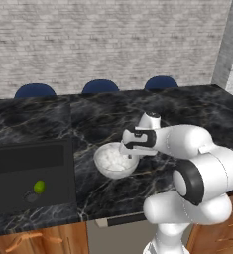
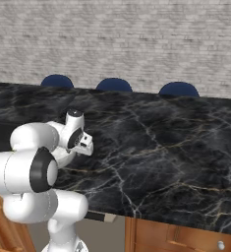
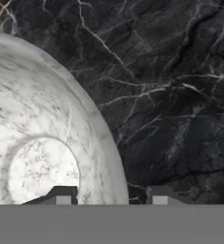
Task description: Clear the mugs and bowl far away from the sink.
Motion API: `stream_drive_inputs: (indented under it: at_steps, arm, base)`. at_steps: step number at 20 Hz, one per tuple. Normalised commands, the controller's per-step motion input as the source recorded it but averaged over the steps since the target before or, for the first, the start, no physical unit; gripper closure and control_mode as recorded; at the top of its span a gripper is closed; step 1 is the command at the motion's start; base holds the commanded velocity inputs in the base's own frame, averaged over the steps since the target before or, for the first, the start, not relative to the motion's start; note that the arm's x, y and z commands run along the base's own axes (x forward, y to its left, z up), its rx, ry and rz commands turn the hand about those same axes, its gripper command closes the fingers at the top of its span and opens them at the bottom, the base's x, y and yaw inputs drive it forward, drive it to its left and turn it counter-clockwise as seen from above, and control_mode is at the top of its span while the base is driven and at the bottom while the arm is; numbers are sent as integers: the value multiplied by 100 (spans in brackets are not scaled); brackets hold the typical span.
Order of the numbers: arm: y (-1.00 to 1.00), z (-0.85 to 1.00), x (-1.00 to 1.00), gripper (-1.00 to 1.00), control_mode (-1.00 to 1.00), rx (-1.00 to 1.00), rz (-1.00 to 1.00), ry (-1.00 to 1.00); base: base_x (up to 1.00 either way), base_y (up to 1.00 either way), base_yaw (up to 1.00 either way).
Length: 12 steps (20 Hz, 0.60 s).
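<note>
Left base view: the bowl [image 1: 115, 160] sits on the black marble counter [image 1: 197, 106], at 3 o'clock from the sink [image 1: 31, 173]; the gripper [image 1: 129, 152] hangs over its rim. Hand view: parted fingertips [image 3: 58, 194] straddle the bowl's wall at 6 o'clock, nothing yet clamped. The bowl is probably rigid, smooth and breakable, best pinched at the rim.

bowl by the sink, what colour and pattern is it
The bowl is white with faint grey marbled speckling, clearest in the hand view.

no readable text, no labels or signs
</note>
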Motion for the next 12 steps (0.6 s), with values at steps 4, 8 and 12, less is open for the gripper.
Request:
stream_drive_inputs:
  at_steps: [4, 8, 12]
  arm:
    - [20, -4, -1, 100, -100, 0, 0, 0]
    - [0, 30, -64, 100, -100, 0, -18, -13]
    - [-2, 36, -45, 100, -100, 3, -52, -1]
  base:
    - [0, 0, 0]
    - [0, 0, 0]
    - [0, 0, 0]
